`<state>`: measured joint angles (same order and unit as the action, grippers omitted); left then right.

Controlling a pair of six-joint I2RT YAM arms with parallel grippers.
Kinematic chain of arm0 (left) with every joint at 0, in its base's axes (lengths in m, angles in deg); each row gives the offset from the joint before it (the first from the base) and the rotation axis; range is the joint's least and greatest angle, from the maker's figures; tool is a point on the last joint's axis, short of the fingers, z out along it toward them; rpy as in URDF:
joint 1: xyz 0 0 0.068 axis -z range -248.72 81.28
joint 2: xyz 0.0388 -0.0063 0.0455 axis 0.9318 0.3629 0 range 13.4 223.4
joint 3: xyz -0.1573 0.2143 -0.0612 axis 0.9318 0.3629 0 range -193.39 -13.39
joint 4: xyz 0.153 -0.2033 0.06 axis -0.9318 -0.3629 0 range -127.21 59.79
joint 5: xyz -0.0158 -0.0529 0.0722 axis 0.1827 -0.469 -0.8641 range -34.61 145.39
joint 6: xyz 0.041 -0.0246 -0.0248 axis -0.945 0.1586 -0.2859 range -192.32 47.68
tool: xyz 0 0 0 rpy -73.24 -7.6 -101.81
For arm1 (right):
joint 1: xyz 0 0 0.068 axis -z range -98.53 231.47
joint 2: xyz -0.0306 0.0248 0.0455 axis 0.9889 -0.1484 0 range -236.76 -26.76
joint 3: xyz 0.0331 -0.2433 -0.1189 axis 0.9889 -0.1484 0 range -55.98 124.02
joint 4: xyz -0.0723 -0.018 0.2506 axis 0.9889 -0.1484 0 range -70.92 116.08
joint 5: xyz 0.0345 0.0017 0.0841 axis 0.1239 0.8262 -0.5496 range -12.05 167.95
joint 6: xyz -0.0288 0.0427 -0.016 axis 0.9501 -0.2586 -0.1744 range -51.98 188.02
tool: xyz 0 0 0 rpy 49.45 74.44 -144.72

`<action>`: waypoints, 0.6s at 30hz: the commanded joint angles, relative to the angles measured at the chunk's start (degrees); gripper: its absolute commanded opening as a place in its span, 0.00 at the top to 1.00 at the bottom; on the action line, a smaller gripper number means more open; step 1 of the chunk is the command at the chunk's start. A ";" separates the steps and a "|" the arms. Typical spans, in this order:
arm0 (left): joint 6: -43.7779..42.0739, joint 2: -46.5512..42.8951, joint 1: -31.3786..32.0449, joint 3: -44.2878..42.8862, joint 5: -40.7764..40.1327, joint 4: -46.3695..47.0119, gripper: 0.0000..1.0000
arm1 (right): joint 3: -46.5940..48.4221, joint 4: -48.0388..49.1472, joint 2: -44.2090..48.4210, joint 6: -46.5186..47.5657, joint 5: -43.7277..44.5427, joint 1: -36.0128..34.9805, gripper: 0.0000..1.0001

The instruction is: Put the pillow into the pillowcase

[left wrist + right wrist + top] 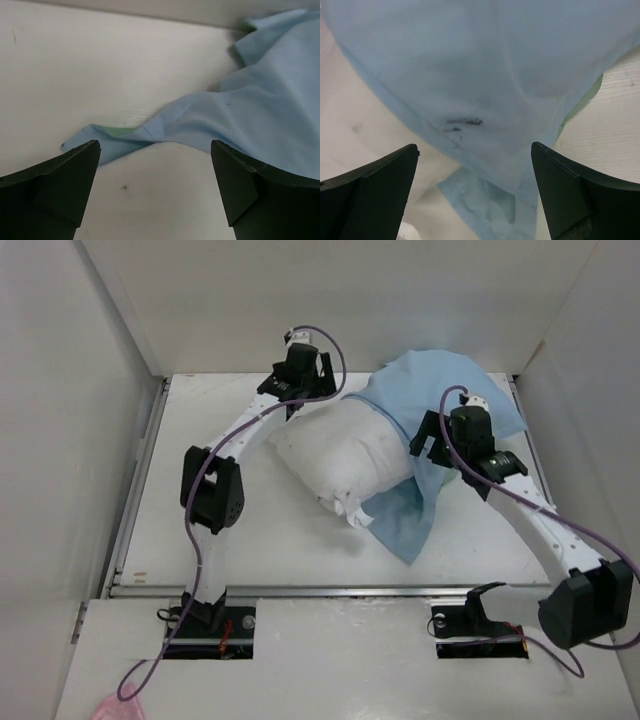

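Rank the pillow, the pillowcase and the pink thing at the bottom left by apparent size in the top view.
1. pillowcase, the widest spread.
2. pillow, close behind, with one end hidden under the pillowcase.
3. pink thing, by far the smallest, cut off by the frame edge.

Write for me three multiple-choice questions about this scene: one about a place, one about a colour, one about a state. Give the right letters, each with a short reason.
1. Where does the pillowcase lie?
A) draped over the right end of the pillow
B) wholly under the pillow
C) far from the pillow, not touching it

2. What colour is the pillow?
A) black
B) white
C) red

3. How is the left gripper?
A) shut on the pillow
B) shut on the pillowcase
C) open

Answers: 1 A, the blue cloth covers that end; 2 B, it is plain white; 3 C, its jaws stand wide apart.
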<state>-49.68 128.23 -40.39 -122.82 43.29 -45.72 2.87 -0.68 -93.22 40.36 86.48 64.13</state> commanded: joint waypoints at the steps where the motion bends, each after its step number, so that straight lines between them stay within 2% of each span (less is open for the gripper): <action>1: -1.80 5.31 -1.88 -2.73 6.81 -5.15 0.11 | 4.95 6.54 -5.60 -2.66 5.18 -0.59 0.00; 2: -1.80 5.32 -1.88 -1.07 7.96 -3.32 0.24 | 6.79 6.55 -7.44 -2.66 5.18 -0.59 0.00; 5: -1.11 1.30 -1.19 9.64 13.23 0.46 0.53 | 9.52 7.86 -14.30 -0.39 0.98 -0.59 0.00; 6: -0.40 -0.20 -0.66 16.20 14.46 2.74 0.65 | 10.31 10.22 -15.79 0.58 -0.43 -0.59 0.00; 8: 0.31 -5.54 1.01 23.70 17.71 5.74 0.73 | 11.63 10.94 -20.28 2.69 -2.29 -0.59 0.00; 10: 1.01 -9.16 4.17 32.82 17.72 7.33 0.77 | 15.58 10.25 -25.09 4.45 -2.82 -0.59 0.00; 14: 2.94 -18.13 12.16 43.03 19.13 8.73 0.91 | 20.51 10.94 -30.30 10.42 -7.91 -0.59 0.00; 16: 3.91 -22.35 18.90 46.13 20.27 9.52 0.93 | 21.04 11.99 -30.83 13.15 -9.93 -0.59 0.00; 18: 4.79 -24.03 22.88 46.15 20.27 9.53 0.94 | 21.04 12.00 -29.79 13.77 -9.33 -0.59 0.00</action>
<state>-47.21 107.36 -26.79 -78.80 53.04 -34.92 21.14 4.45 -122.46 52.38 82.83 64.91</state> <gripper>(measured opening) 0.072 0.998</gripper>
